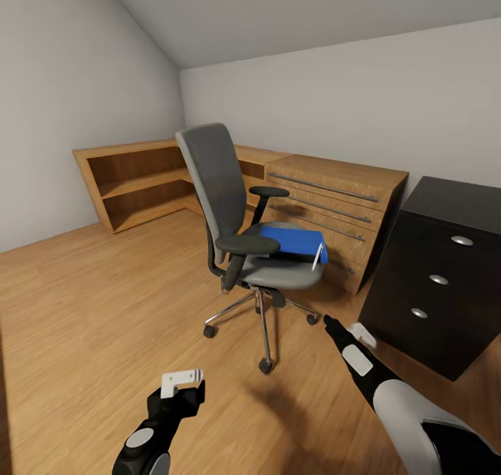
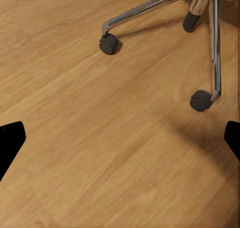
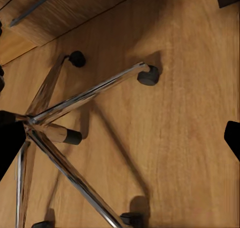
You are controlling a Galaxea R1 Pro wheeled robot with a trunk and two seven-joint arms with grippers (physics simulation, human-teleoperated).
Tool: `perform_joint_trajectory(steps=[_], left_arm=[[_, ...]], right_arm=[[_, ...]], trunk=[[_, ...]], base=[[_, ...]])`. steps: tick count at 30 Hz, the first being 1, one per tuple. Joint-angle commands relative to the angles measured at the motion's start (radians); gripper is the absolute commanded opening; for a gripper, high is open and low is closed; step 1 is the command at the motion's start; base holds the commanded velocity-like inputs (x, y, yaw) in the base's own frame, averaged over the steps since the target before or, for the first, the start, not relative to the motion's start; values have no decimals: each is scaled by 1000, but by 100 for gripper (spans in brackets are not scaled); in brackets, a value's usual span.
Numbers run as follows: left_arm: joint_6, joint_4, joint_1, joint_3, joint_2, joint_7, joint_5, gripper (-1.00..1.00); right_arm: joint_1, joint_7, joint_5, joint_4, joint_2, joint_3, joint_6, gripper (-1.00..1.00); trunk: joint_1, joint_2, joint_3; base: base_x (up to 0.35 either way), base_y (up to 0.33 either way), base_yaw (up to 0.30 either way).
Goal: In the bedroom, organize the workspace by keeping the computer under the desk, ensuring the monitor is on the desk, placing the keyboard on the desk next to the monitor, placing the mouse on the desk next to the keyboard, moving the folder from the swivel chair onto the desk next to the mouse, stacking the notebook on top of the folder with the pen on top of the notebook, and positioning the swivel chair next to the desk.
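- We see the swivel chair [image 1: 247, 231] standing on the wooden floor [image 1: 104, 308] at about 12 o'clock from us, mid-room.
- The blue folder [image 1: 292, 243] lies flat on its seat, at the 3 o'clock side, and the white pen [image 1: 317, 255] rests on the folder's near corner.
- Behind the chair stand a low wooden shelf [image 1: 139, 179] at 11 o'clock and a wooden drawer unit [image 1: 334, 207] at 1 o'clock; a black drawer cabinet [image 1: 435, 273] sits at 2 o'clock.
- Our left end effector [image 1: 182, 383] hangs low over the floor, fingers [image 2: 11, 140] spread apart and empty.
- Our right end effector [image 1: 330, 320] points at the chair's chrome base [image 3: 75, 105], fingers [image 3: 233, 135] likewise apart, holding nothing.
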Motion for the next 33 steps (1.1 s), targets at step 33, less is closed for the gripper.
perform_joint_trajectory(steps=[33], left_arm=[[3,-9,0,-7,-3,11,11,100]], right_arm=[[9,2,-13,-1,-9,3,-4,100]], trunk=[[0,0,-1]], base=[[157,-57,0]])
